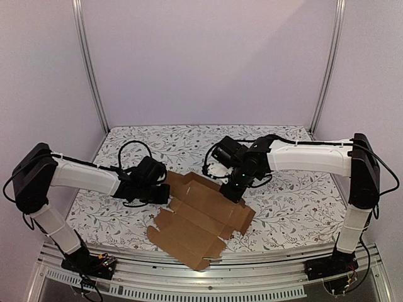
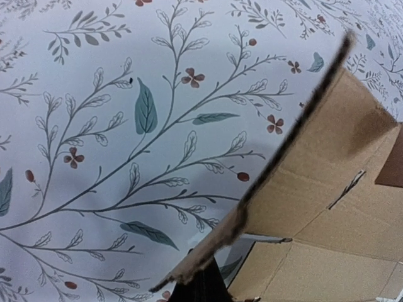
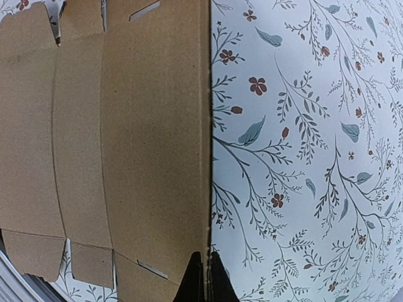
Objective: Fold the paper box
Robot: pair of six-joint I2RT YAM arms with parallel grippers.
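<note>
While paper box (image 1: 196, 221) lies unfolded, creased | left hand (image 1: 166, 192), right hand (image 1: 234, 194) pinching its edges

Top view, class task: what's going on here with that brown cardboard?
A flat brown die-cut cardboard sheet lies on a floral-patterned table. The left end effector is shut on the sheet's left edge, which is raised a little off the table. The right end effector is shut on its far right edge. The panels are mostly unfolded, with no box shape yet.

The left arm (image 1: 82, 175) and right arm (image 1: 308, 157) wear white shells, black joints and looping black cables (image 1: 134, 142).
</note>
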